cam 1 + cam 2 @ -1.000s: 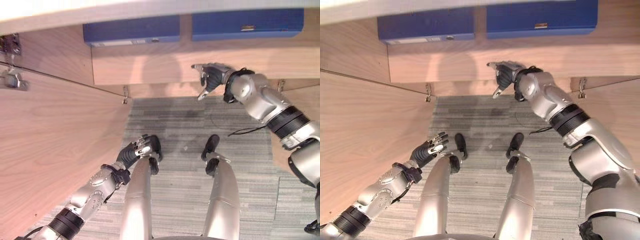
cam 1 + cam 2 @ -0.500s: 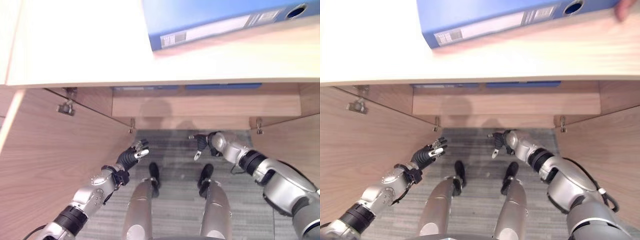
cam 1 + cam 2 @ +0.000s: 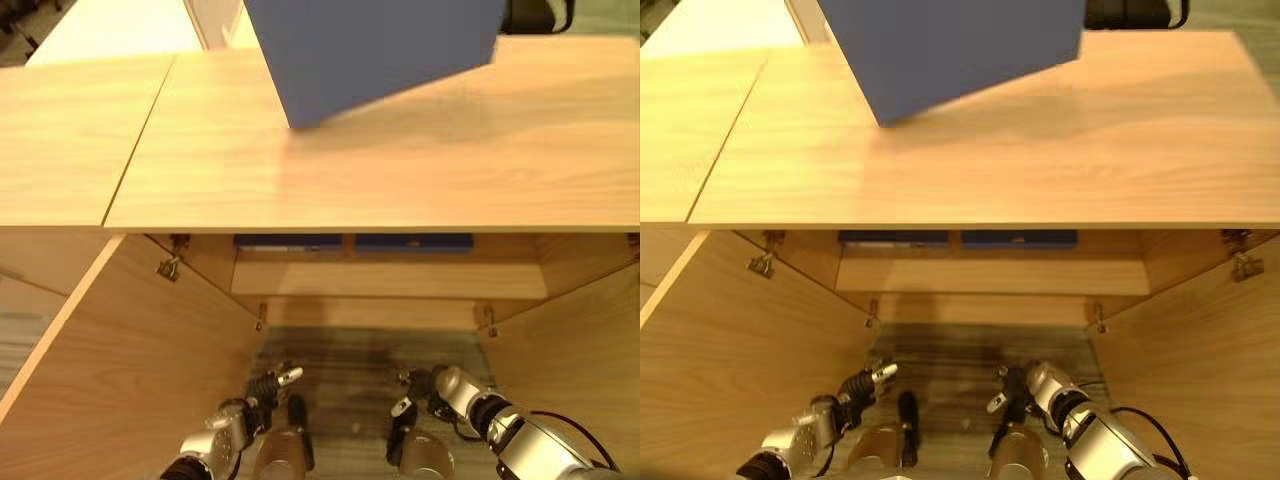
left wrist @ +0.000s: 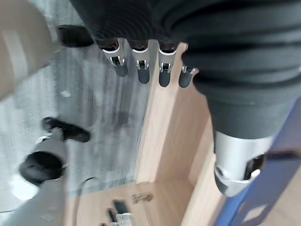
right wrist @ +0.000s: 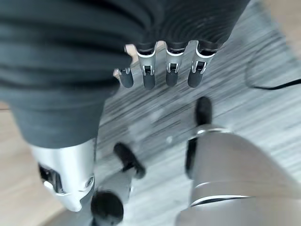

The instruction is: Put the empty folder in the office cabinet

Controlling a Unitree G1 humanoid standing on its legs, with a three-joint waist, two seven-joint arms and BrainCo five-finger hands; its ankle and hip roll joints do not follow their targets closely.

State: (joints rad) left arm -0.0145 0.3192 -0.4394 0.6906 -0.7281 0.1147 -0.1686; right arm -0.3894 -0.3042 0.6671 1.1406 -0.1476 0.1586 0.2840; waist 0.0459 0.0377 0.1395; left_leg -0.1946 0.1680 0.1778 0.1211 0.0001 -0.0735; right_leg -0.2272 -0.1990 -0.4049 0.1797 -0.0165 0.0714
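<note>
A light wooden table top (image 3: 420, 160) spans the upper scene. Below it, wooden doors (image 3: 110, 380) stand swung open on either side. Grey striped carpet (image 3: 960, 360) covers the floor, in dim, warm shadow.

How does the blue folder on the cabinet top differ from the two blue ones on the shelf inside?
The folder on top stands on the wooden cabinet top, out in the open, lying askew to the front edge. The two shelf folders sit side by side inside the cabinet, tucked under the top, square to the shelf, showing as thin strips. All three are blue. Neither the left hand nor the right hand, both low by the floor, holds any.
</note>
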